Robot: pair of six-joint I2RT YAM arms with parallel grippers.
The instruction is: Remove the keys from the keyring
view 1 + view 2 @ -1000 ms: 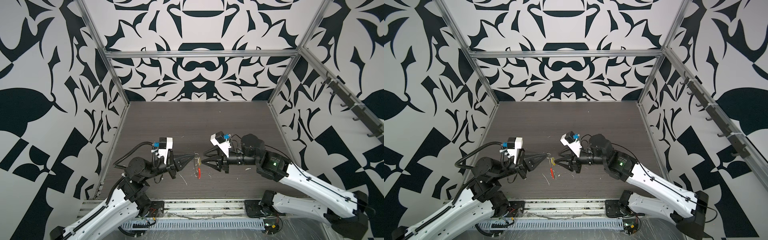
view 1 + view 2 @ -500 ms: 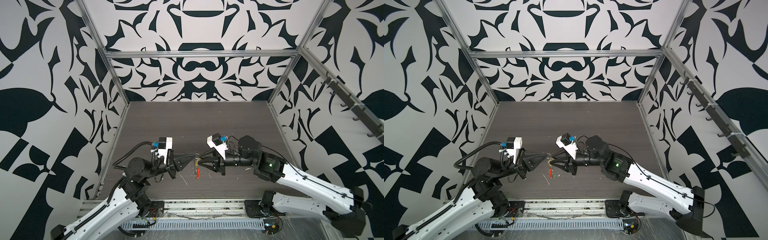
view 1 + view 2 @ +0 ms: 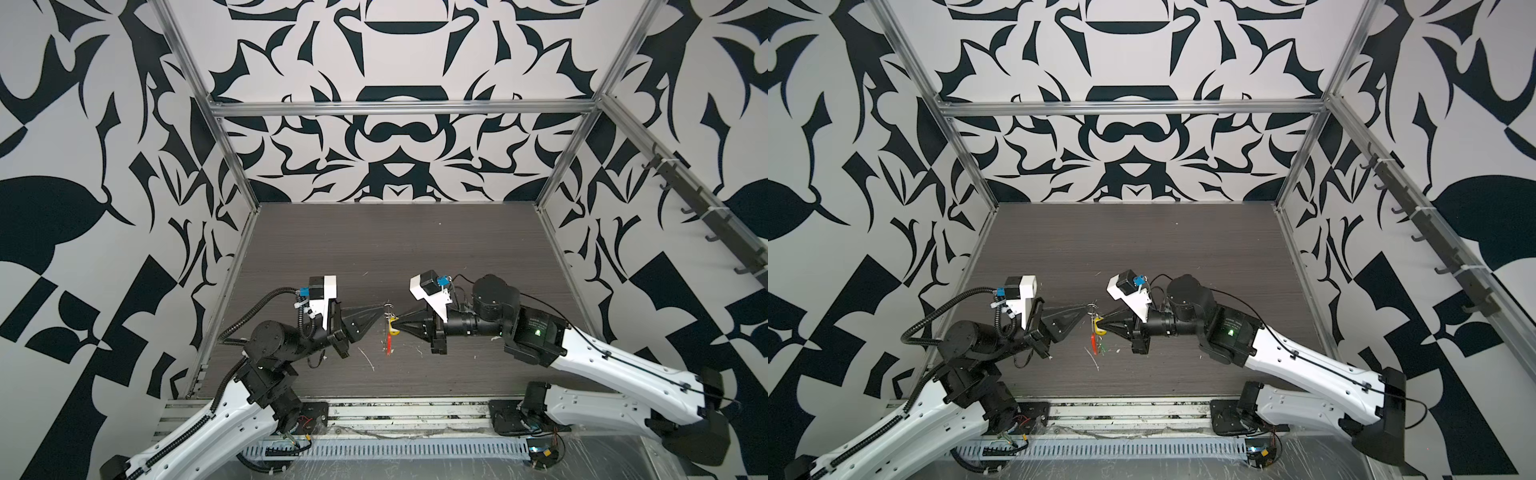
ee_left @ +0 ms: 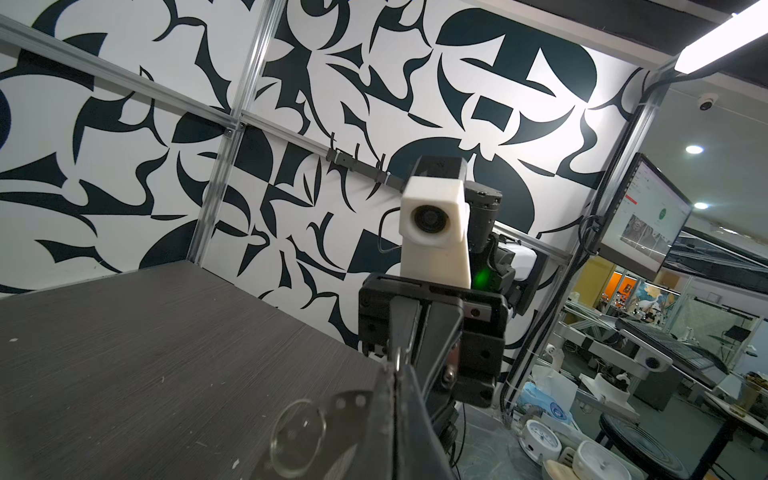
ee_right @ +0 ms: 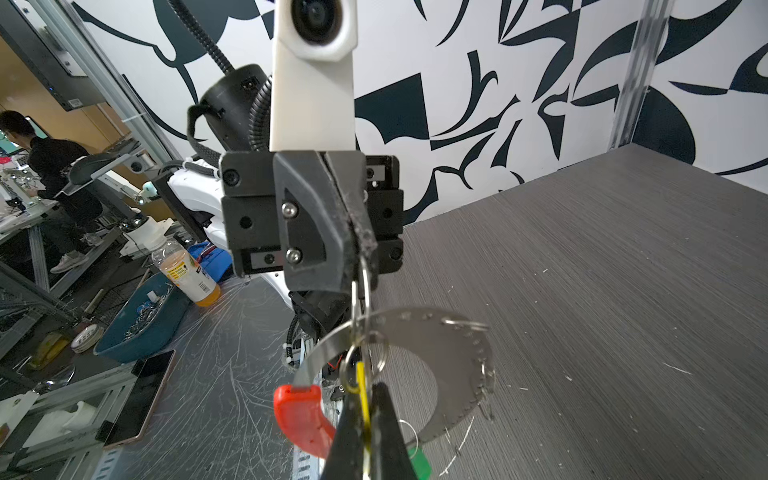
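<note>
Hanging at centre frame, the keyring dangles from a loop pinched by our left end effector; our right end effector pinches the yellow key. We judge neither it nor the green key freed yet.

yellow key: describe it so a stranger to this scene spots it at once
Over the dark table, the left gripper, holding a small silver ring, nearly meets the right gripper. That one pinches the yellow key; the red sleeve and green key hang loose.
</note>
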